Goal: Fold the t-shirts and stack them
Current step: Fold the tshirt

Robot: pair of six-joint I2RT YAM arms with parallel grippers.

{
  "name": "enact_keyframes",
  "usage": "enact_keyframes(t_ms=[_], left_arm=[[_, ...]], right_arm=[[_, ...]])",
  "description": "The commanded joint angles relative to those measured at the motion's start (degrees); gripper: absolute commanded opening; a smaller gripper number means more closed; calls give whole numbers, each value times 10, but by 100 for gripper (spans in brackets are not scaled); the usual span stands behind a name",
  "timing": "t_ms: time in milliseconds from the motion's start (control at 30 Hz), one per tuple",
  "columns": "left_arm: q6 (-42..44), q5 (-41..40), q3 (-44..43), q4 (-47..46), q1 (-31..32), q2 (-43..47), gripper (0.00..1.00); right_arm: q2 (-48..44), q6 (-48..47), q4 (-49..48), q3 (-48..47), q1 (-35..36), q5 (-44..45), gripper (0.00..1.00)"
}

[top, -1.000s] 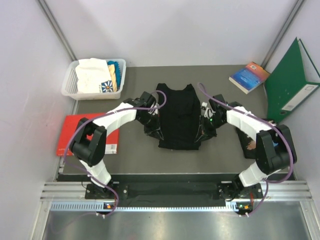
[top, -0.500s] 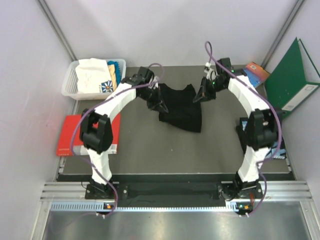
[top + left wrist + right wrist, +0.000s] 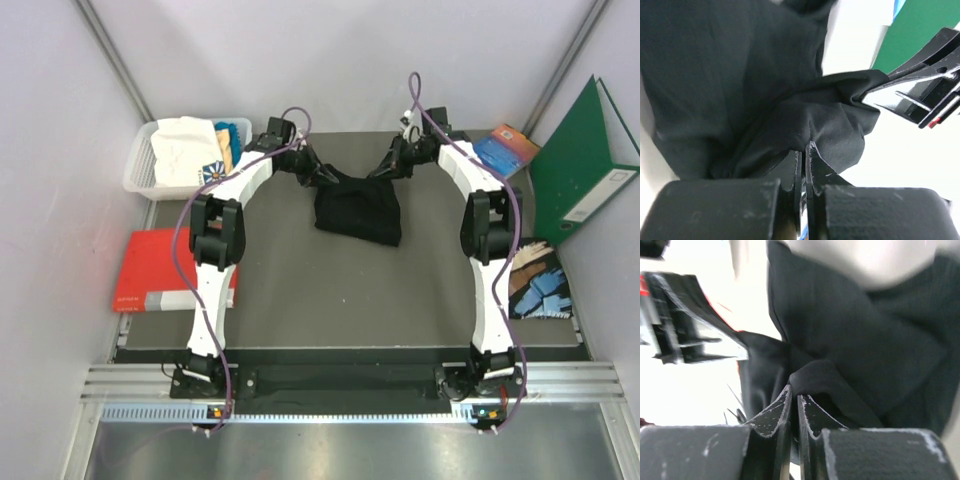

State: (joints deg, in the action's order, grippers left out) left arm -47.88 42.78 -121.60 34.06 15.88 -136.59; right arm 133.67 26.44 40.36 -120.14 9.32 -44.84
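The black t-shirt (image 3: 358, 208) lies folded over near the back of the table, its far edge held up between both grippers. My left gripper (image 3: 330, 176) is shut on its far left corner; in the left wrist view the cloth (image 3: 765, 90) bunches at my closed fingertips (image 3: 804, 148). My right gripper (image 3: 382, 170) is shut on the far right corner; in the right wrist view black cloth (image 3: 850, 340) is pinched at the fingertips (image 3: 794, 391). White and teal-blue shirts (image 3: 188, 150) lie in the white basket (image 3: 140, 178) at the back left.
A red book (image 3: 150, 270) lies at the left edge. A blue book (image 3: 500, 152) and a green folder (image 3: 585, 165) stand at the back right. A black magazine with blue print (image 3: 540, 290) lies at the right edge.
Both grippers have carried the shirt's near edge away toward the back of the table, folding the shirt over itself. The arms now reach far out and the shirt is shorter.
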Motion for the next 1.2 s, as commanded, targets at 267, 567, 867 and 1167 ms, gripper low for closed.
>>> enact_keyframes(t_ms=[267, 567, 867, 1167], left_arm=[[-141, 36, -49, -251, -53, -77, 5], [-162, 79, -74, -330, -59, -81, 99], [-108, 93, -9, -314, -55, -8, 99], [-154, 159, -40, -370, -25, -52, 0]], right_arm=[[20, 146, -306, -27, -7, 52, 63], [-82, 50, -253, 31, -8, 143, 100], [-90, -11, -145, 36, 21, 114, 0], [-81, 95, -241, 156, 32, -37, 0]])
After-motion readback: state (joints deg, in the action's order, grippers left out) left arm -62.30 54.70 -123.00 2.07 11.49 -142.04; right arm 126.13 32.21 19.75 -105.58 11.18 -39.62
